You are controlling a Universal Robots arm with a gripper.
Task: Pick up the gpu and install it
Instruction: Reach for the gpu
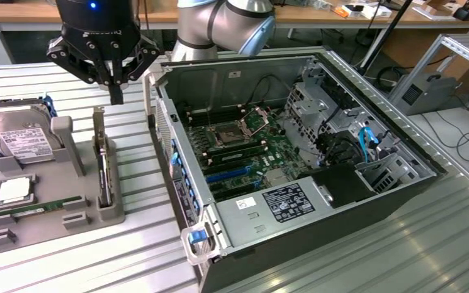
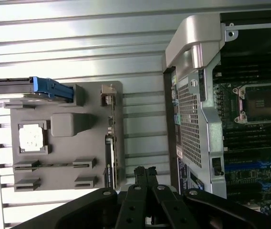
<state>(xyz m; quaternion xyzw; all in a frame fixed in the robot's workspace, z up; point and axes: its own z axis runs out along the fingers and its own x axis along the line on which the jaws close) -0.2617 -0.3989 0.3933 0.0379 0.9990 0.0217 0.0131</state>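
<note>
So the grey holder tray (image 1: 83, 210) sits on the counter (image 1: 137, 250) at the exterior view's left, and it's pretty full. There's a silver hard drive (image 1: 19, 141) with a white label leaning in the back slot, a CPU chip (image 1: 12, 191) lying flat in its square pocket, and a slim green memory stick (image 1: 35, 210) in the groove in front of that. The gpu (image 1: 102, 168) stands on its edge in the long slot along the tray's side nearest the PC, with its metal bracket end up toward the arm.

The tool (image 1: 117, 96) hangs just above that bracket end. Its fingers are pinched fully together with nothing in them, and it's not touching the card. From the wrist view the fingertips (image 2: 140, 172) sit just beside the card's edge (image 2: 109, 160).

Next to the tray is the open PC case (image 1: 381, 183), lying side-up. Inside are the motherboard (image 1: 251, 152) with a bare CPU socket (image 1: 232, 131), blue expansion slots (image 1: 226, 174), blue cables (image 1: 366, 141) by the drive cages, and a black label (image 1: 287, 203) on the metal cover.

The counter is ribbed metal slats. Behind it are wood-topped counters (image 1: 22, 13), loose cables on the floor, and an aluminium frame (image 1: 463, 49) at the exterior view's right.
</note>
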